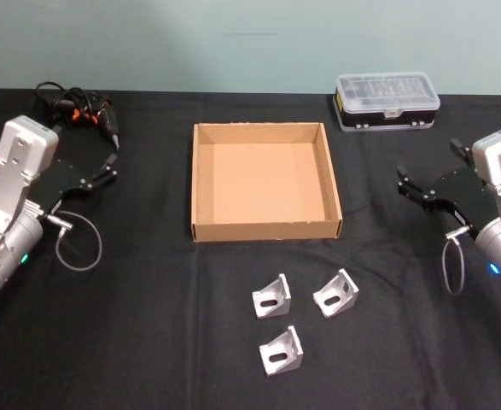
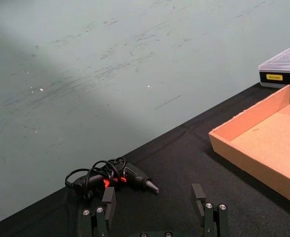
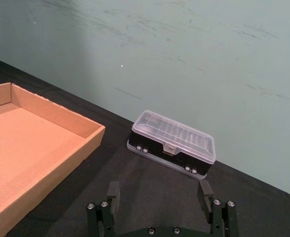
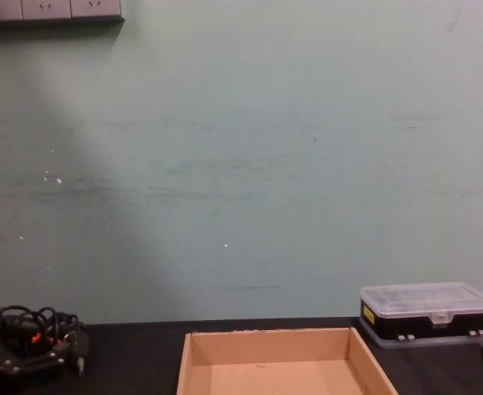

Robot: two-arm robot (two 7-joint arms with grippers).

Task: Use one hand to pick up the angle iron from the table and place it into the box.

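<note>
Three silver angle irons lie on the black table [image 1: 148,299] in front of the box: one [image 1: 271,296], another [image 1: 336,293] to its right, and a third [image 1: 282,350] nearest me. The tan cardboard box [image 1: 267,229] sits at the table's centre with nothing inside; its walls also show in the wrist views [image 2: 248,118] [image 3: 56,116]. My left gripper [image 1: 105,166] [image 2: 153,196] hovers open at the left of the box. At the right of the box my right gripper [image 1: 428,164] [image 3: 159,190] is open too. Both are well away from the angle irons.
A black case with a clear lid [image 1: 387,101] [image 3: 172,143] stands at the back right, just beyond the right gripper. A black tool with tangled cables [image 1: 79,107] [image 2: 112,177] lies at the back left, near the left gripper. A wall closes off the table's far edge.
</note>
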